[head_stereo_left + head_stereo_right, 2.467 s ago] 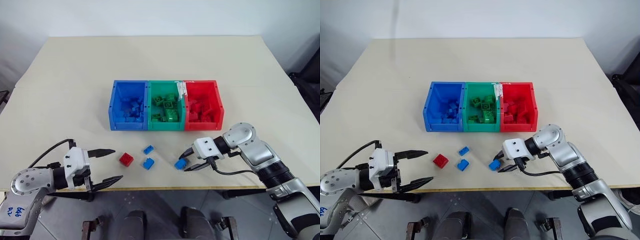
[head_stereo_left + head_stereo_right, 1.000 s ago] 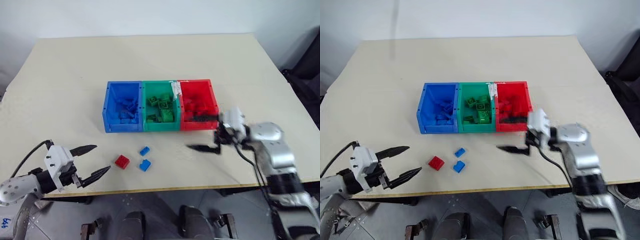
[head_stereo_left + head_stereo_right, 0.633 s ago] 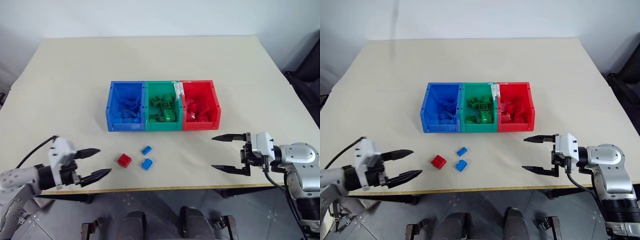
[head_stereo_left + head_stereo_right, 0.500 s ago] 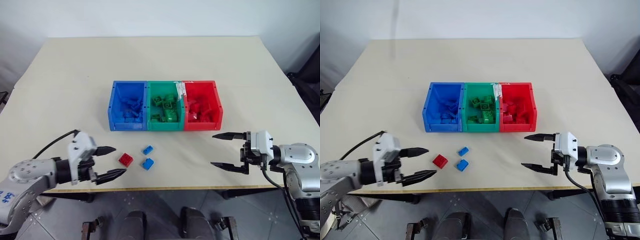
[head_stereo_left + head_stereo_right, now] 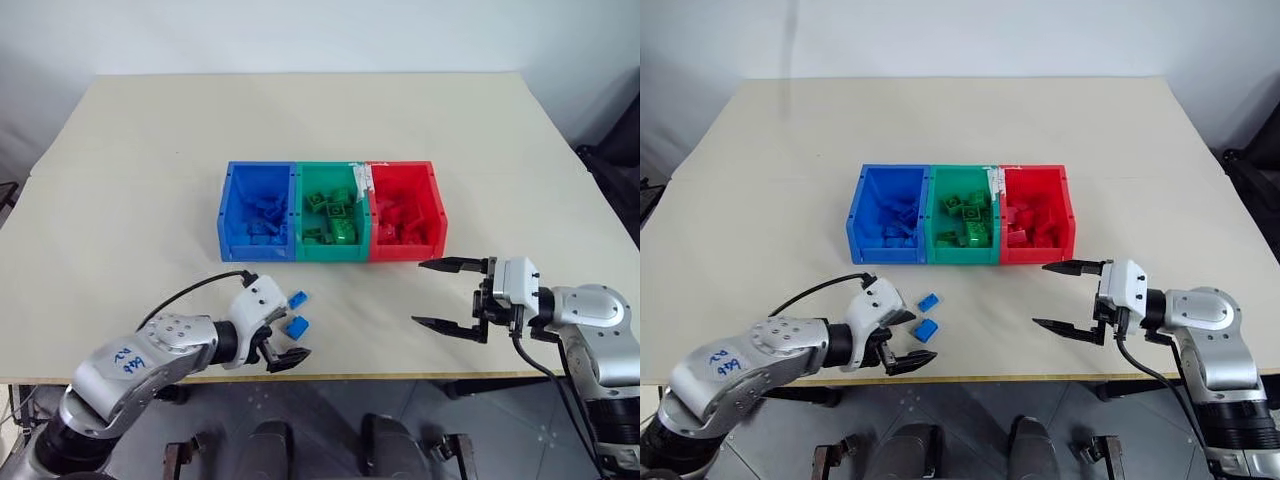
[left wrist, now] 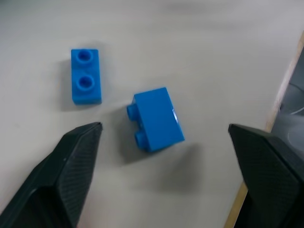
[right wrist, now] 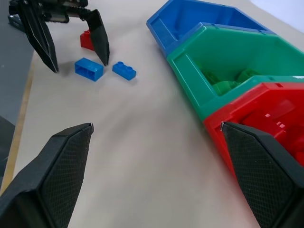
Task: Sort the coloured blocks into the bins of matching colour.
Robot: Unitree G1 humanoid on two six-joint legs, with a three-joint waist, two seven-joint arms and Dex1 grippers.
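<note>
At the table's [image 5: 130,200] near edge, the left gripper [image 5: 276,330] angles down with fingers apart, straddling a chunky blue block [image 6: 156,119] without touching it. A flat blue block [image 6: 86,82] lies just beyond, and a red block [image 7: 87,40] sits beside the gripper's far finger. That makes three loose blocks. Toward the near right corner, the right gripper [image 5: 447,295] hovers level, pointing left, fingers wide apart and empty, with bare tabletop between the two grippers. Mid-table stand three joined bins: blue [image 5: 258,213], green [image 5: 333,212] and red [image 5: 404,211], each holding blocks of its own colour. Open surface surrounds them.
</note>
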